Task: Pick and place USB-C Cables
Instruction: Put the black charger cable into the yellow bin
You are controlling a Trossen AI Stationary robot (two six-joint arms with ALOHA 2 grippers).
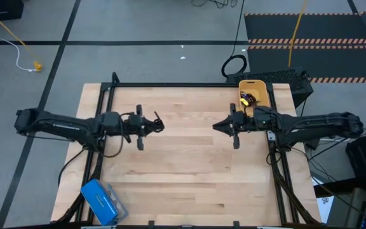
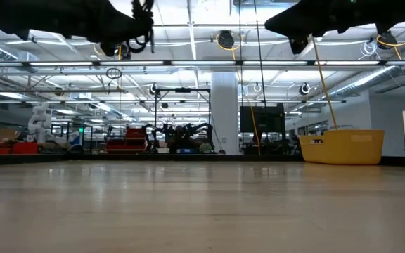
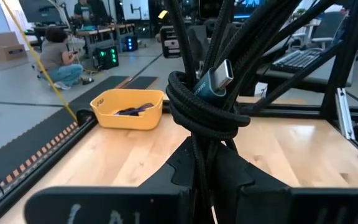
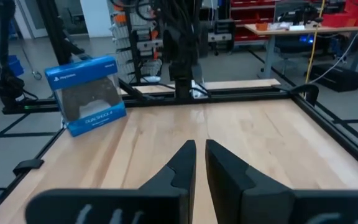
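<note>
From above, the left gripper (image 1: 156, 124) hangs over the wooden table (image 1: 189, 172); the right gripper (image 1: 220, 126) waits beside the yellow bin (image 1: 261, 89). Left wrist: fingers pinch a coiled black USB-C cable (image 3: 207, 102). Right wrist: fingers nearly together, empty.

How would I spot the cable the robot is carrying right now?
Find the wooden table, then the left gripper raised over its left half. Pinched in it is a black coiled cable with a metal USB-C plug sticking out; the other cables lie in the yellow bin.
</note>
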